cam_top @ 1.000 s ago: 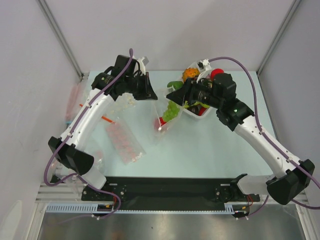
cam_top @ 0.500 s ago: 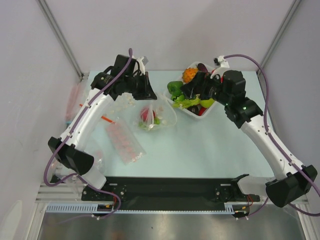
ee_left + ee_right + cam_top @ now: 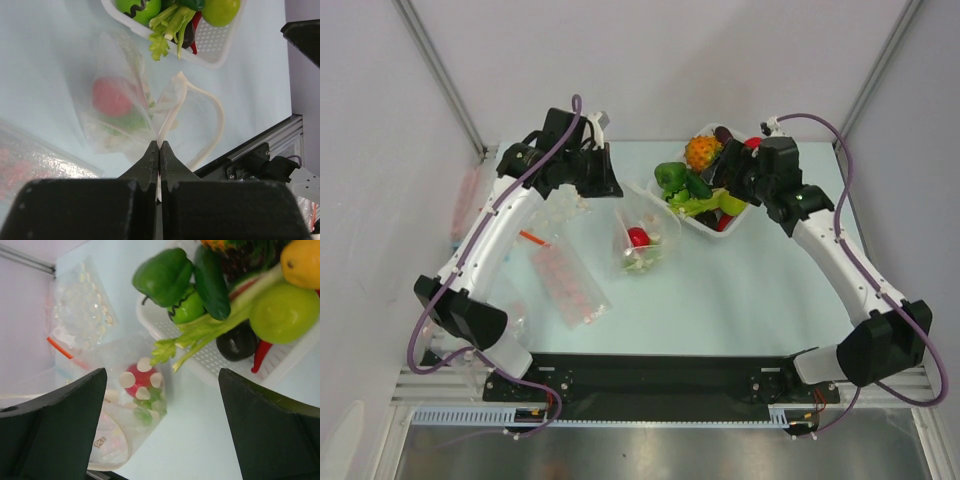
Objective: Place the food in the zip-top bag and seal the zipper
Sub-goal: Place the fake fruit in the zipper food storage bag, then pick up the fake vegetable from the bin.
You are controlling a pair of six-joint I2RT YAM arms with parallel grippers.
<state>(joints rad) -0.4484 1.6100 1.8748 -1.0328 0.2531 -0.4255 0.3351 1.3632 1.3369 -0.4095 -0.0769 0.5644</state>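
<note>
The clear zip-top bag (image 3: 650, 232) hangs open from my left gripper. A red piece (image 3: 638, 237) and a light green piece (image 3: 642, 257) sit inside it. My left gripper (image 3: 609, 186) is shut on the bag's rim, with the plastic pinched between the closed jaws (image 3: 159, 146). In that wrist view the bag (image 3: 172, 107) hangs below with the red piece (image 3: 112, 97). My right gripper (image 3: 712, 186) hovers over the white tray (image 3: 724, 225), open and empty (image 3: 162, 407). Green pepper (image 3: 162, 275), celery (image 3: 200, 337) and a lime-green fruit (image 3: 285, 312) fill the tray (image 3: 210, 362). I cannot make out the zipper.
A flat packet with pink-red blobs (image 3: 570, 285) lies left of the bag. A clear packet with white dots (image 3: 565, 208) and a thin red strip (image 3: 532, 238) lie under the left arm. Frame posts and walls close the back corners.
My right gripper opened above the bag and pulled back right over the tray. The green piece it held now lies in the bag, which has sagged lower. The left grip is unchanged.
</note>
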